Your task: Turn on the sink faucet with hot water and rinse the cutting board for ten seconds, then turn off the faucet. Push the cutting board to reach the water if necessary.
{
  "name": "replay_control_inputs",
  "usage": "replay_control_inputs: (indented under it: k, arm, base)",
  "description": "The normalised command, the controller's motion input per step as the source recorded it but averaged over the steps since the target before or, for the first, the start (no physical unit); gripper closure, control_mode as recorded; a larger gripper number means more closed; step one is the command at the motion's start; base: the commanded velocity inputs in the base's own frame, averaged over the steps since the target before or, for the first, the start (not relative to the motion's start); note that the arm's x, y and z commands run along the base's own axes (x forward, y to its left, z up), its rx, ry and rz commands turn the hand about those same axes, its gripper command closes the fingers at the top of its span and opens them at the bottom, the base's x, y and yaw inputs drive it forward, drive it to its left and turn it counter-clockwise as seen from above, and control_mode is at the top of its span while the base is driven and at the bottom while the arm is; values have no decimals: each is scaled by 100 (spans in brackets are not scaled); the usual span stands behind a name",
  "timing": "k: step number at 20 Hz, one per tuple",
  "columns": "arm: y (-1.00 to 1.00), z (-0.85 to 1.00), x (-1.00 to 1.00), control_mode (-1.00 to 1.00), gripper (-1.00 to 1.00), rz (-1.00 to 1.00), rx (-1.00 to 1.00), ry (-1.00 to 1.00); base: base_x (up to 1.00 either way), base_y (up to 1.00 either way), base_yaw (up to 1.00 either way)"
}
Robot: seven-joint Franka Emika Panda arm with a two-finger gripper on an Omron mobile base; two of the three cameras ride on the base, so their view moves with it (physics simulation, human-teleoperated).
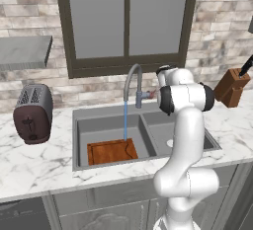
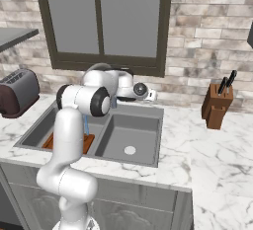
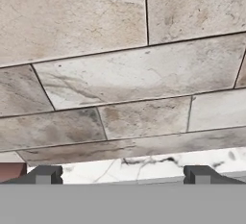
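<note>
Cutting board (image 1: 111,151) lies flat in the left basin of the sink (image 1: 79,140), long axis left-right, at the front. Water (image 1: 125,120) runs onto its back edge, so rinsing looks underway. Sink faucet (image 1: 132,83) stands behind the divider, lever toward the arm. End effector (image 3: 123,174) is beside that lever, facing the brick wall (image 3: 120,74), fingers (image 3: 44,174) spread apart, gripping nothing. Likely next: lever, just left of the end effector.
</note>
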Motion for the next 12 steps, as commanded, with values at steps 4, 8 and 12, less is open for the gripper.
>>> replay_control_inputs:
  k: [4, 8, 12]
  arm:
    - [10, 0, 8, -100, -100, 10, 0, -2]
    - [4, 0, 4, -100, -100, 11, 0, 0]
    - [0, 0, 0, -100, -100, 11, 0, -3]
  base:
    - [0, 0, 0]
    - [0, 0, 0]
    - [0, 0, 0]
